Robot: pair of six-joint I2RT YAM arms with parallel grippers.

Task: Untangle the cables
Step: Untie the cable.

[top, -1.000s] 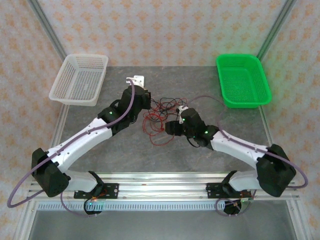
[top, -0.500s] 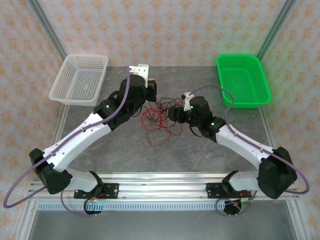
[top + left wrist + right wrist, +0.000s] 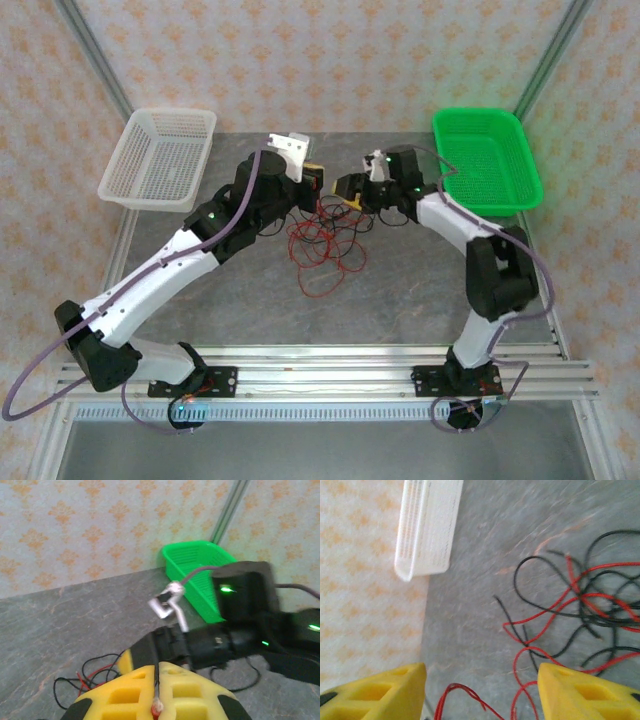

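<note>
Left tool clamps a red strand of the cables, seemingly anchoring them while the right tool hovers spread above.

Two robot arms, one white basket, one green basket, one red-and-black cable tangle.

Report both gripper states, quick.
Left gripper: shut, pinching a red cable.
Right gripper: open, holding nothing.
</note>
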